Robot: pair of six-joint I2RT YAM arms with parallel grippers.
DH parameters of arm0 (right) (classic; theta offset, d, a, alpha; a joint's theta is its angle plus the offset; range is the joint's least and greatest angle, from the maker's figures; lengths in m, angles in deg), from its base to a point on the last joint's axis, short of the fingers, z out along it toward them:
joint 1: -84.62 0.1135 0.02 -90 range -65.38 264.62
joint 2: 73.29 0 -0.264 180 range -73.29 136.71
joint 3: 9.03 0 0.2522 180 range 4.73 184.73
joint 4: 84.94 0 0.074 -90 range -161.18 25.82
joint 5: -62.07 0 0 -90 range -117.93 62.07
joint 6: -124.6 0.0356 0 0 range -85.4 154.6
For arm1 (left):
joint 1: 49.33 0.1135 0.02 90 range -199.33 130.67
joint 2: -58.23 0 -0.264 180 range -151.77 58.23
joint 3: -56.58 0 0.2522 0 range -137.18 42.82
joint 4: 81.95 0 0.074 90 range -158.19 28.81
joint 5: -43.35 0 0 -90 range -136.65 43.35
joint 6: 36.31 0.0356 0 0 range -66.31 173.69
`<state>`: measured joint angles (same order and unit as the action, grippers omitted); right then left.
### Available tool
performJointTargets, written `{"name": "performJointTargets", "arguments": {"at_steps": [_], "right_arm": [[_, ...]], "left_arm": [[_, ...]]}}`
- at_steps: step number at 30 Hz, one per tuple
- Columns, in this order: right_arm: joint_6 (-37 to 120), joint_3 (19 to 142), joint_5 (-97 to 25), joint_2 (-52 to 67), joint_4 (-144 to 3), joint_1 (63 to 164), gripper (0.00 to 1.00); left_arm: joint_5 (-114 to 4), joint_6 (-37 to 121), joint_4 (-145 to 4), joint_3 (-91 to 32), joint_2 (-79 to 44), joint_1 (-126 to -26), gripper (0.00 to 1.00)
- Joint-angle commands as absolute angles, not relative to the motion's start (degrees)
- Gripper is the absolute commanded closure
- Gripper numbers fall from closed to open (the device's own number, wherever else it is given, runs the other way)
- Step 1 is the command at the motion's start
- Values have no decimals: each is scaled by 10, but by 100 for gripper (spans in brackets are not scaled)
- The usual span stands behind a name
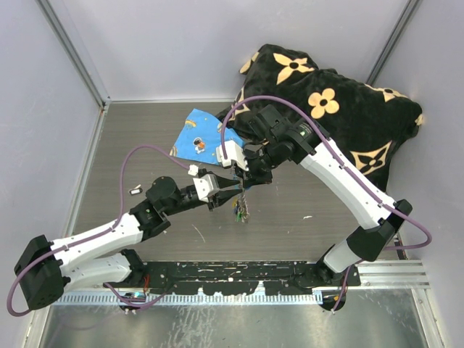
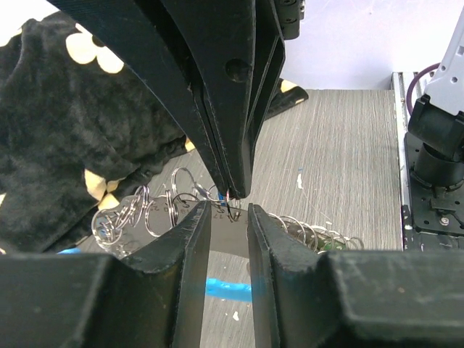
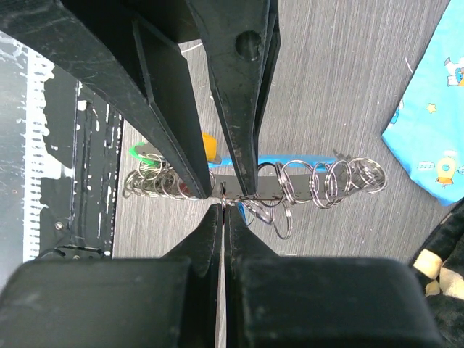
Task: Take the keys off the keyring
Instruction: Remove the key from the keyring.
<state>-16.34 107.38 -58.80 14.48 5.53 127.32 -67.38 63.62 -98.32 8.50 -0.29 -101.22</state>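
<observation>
Top cam overhead; both wrist cams close-up on same keyring (image 3: 326, 181)

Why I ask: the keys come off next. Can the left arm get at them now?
Probably yes. The left pincer is open close to the keys, which dangle free on the keyring pinched by the right pincer; nothing blocks them.

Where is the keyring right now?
Top view: the keyring is mid-table, pinched in the right arm's fingers, the left arm's fingers around it, just nearside of the blue cloth.
</observation>
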Motion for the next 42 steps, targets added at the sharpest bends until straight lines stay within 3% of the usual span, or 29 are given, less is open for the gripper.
{"name": "performJointTargets", "arguments": {"at_steps": [1,17,22,28,32,42], "right_arm": [[-170,1099,-613,132,47,1277,99],[-174,1092,-626,131,48,1277,99],[-176,1092,-629,131,50,1277,99],[-178,1091,-630,130,53,1276,98],[-178,1092,-632,130,53,1277,98],[-180,1091,-638,131,55,1276,98]], "left_arm": [[-670,643,-1013,65,-5,-1014,73],[-675,634,-1016,62,-11,-1014,81],[-675,631,-1015,61,-8,-1014,100],[-673,622,-999,54,-5,-1015,100],[-672,609,-1003,52,-4,-1014,82],[-675,596,-1002,45,-10,-1015,87]]}}
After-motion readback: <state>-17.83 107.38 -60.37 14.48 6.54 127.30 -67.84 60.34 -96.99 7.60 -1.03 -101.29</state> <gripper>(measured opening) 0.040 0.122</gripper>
